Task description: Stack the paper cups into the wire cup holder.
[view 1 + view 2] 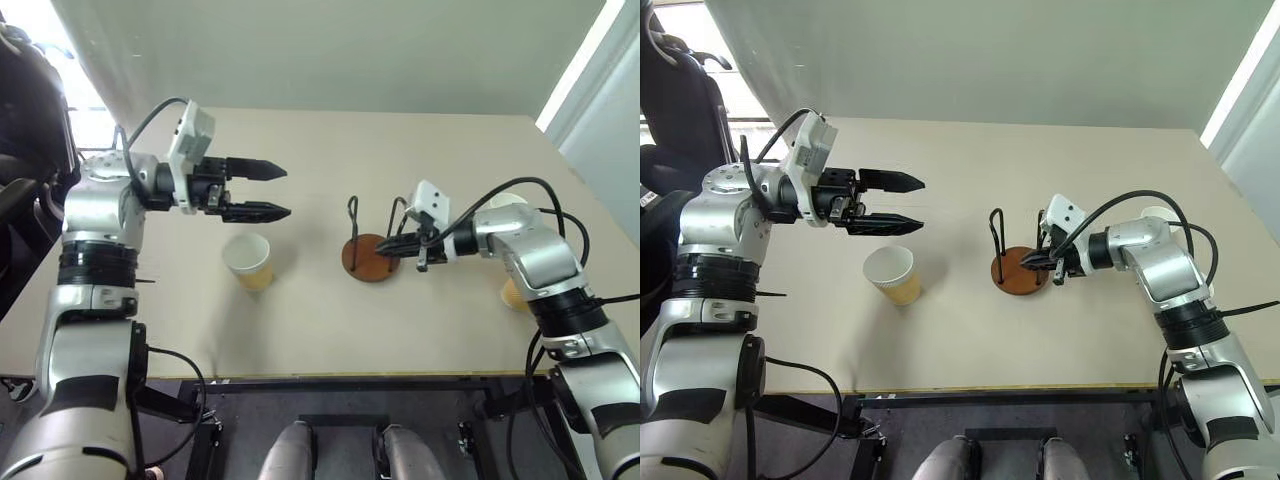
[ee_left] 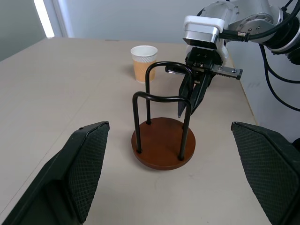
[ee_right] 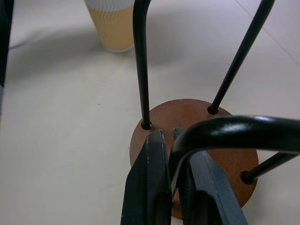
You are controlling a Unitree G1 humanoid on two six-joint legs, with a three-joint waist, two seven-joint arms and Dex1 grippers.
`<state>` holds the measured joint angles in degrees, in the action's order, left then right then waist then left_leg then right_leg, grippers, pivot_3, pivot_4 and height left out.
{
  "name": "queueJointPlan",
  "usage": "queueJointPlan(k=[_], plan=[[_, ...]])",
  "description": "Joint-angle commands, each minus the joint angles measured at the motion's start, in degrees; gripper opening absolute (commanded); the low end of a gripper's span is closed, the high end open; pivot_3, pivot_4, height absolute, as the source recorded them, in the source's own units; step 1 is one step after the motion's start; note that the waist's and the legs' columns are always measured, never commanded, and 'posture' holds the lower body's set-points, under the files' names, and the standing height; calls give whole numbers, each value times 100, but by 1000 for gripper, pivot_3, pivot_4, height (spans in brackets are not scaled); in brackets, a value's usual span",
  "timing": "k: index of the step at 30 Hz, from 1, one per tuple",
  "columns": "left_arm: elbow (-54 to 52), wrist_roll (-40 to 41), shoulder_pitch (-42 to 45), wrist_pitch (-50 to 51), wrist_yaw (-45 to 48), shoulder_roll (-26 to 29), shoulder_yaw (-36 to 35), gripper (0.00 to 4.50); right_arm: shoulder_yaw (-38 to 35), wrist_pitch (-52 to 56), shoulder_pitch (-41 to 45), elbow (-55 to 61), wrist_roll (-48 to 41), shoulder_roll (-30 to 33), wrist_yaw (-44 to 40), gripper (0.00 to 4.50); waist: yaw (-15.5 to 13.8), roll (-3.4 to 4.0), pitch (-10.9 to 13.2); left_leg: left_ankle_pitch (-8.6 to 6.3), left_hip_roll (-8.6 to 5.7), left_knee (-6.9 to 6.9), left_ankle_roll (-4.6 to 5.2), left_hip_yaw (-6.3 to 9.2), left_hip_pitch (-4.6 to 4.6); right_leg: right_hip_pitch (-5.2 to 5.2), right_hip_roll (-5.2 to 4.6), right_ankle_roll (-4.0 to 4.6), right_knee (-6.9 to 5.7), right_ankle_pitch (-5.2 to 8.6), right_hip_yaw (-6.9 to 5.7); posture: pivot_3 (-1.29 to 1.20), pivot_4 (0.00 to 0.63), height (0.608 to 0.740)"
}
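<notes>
The wire cup holder (image 1: 368, 258), a reddish-brown disc with two dark wire loops, stands empty at the table's middle. My right gripper (image 1: 383, 251) reaches in from the right. Its fingers (image 3: 150, 178) are shut, with one upright of the near loop between them. One paper cup (image 1: 248, 260), tan with a white rim, stands upright left of the holder. My left gripper (image 1: 280, 192) hovers open above and behind that cup, pointing toward the holder. A second paper cup (image 2: 144, 63) stands beyond the holder, behind my right arm. The tan side of a third (image 1: 512, 293) peeks out under my right forearm.
The beige table (image 1: 330, 330) has bare surface between the left cup and the holder and along its front edge. A dark chair (image 1: 680, 100) stands off the table's far left corner.
</notes>
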<state>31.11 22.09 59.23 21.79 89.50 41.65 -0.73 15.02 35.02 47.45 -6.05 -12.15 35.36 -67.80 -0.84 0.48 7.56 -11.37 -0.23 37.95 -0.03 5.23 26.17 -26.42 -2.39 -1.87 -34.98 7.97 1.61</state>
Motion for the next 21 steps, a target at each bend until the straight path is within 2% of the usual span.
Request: queueJointPlan(k=[1, 21], plan=[[-173, 18, 150, -2, 23, 93, -53, 4500, 21, -208, 193, 86, 10, 21, -146, 46, 4, 0, 0, 0, 0, 0, 0, 0, 0, 0, 0, 0, 0, 0, 0, 0, 150, 740], [9, -14, 137, -186, 102, 204, -63, 4500, 215, -1031, 616, -1025, 445, -114, -552, 46, 13, 0, 0, 1, 0, 0, 2, 0, -1, -1, 0, 8, -2, -1, 0, 0, 150, 740]])
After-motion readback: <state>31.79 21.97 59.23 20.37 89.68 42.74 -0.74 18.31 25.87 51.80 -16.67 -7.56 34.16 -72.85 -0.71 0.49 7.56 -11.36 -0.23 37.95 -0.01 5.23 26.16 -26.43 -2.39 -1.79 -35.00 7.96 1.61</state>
